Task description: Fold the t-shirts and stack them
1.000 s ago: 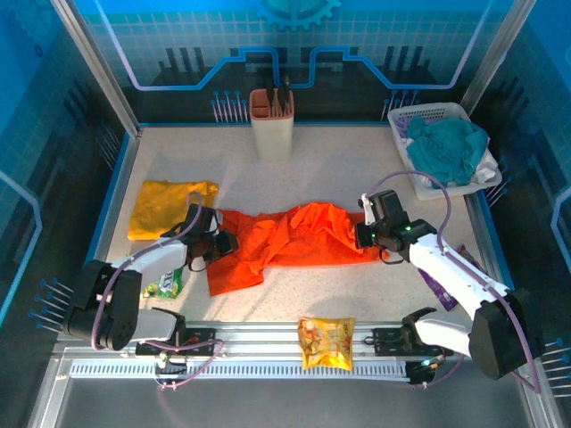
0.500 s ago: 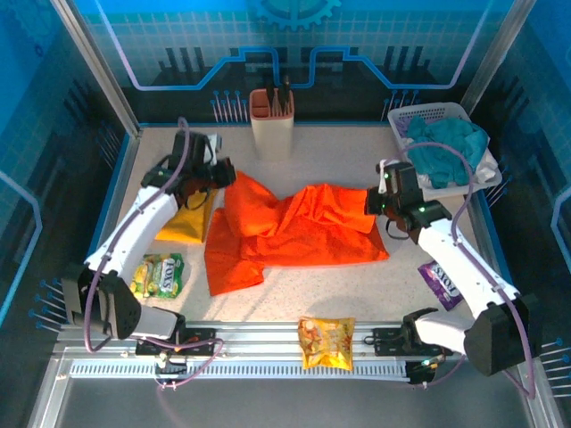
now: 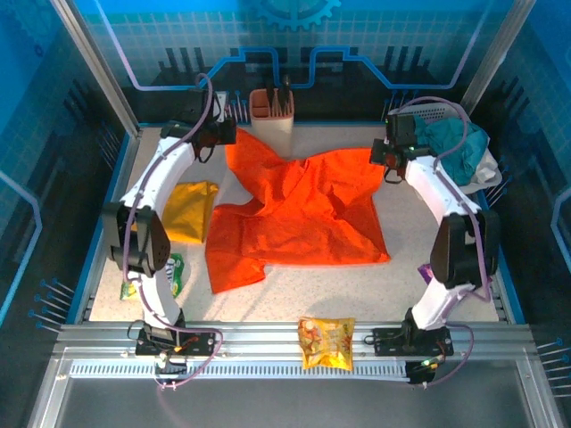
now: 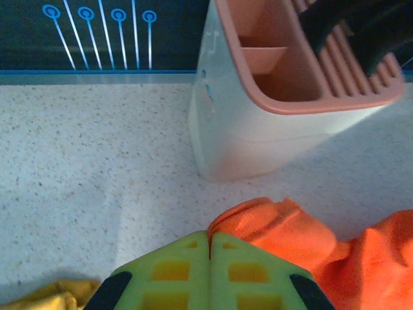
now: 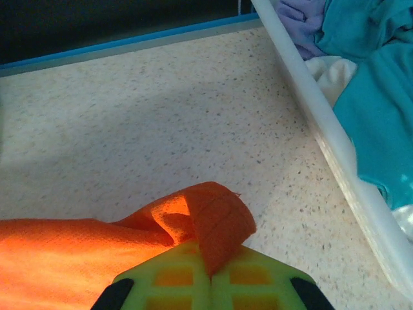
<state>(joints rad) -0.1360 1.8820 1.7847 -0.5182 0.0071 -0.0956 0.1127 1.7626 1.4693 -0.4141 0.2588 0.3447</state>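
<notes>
Orange t-shirt (image 3: 303, 223) sprawled mid-table, far edge raised; soft, light and limp, likely to sag unless taken by the corners. Left gripper (image 4: 210, 237) pinching one far corner beside utensil holder (image 4: 271, 97); right gripper (image 5: 210, 261) pinching the other near laundry basket (image 5: 335, 148). Both arms extended far forward. Mustard t-shirt (image 3: 189, 209) folded at left.

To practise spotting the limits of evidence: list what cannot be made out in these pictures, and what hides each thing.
- Top view: the left arm covers the left side of the mustard t-shirt and most of the green packet.
- Top view: the right arm hides nearly all of a purple item.
- Left wrist view: the dark utensil in the holder is blurred and cut off by the top edge.
</notes>
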